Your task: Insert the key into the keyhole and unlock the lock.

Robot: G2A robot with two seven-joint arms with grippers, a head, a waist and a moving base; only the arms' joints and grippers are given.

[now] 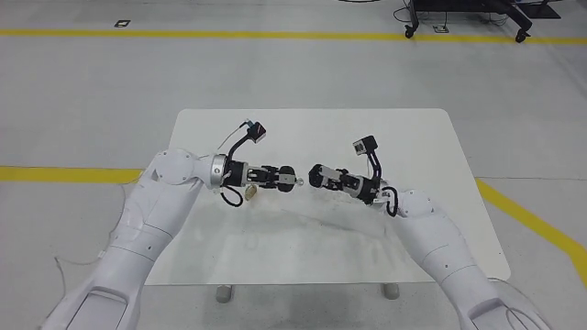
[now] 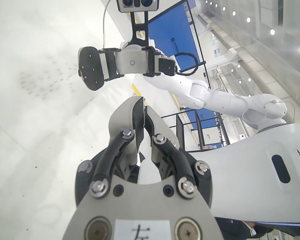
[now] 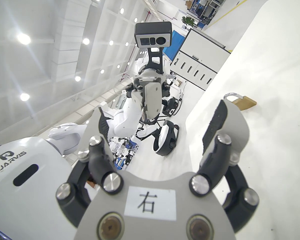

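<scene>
- The left gripper (image 2: pixel 143 107) has its two grey fingers pressed together at the tips. The black pads meet, and whether a key sits between them is too small to tell.
- The right gripper (image 3: pixel 161 114) has its two fingers spread wide apart.
- The two grippers point at each other, tip toward tip, near but not touching, above the middle of the one white rectangular table (image 1: pixel 413 137).
- One brass-coloured padlock with a silver shackle (image 1: pixel 249 193) lies flat on the table. It sits just beside the left arm's wrist, on the robot's side, and neither gripper touches it.
</scene>
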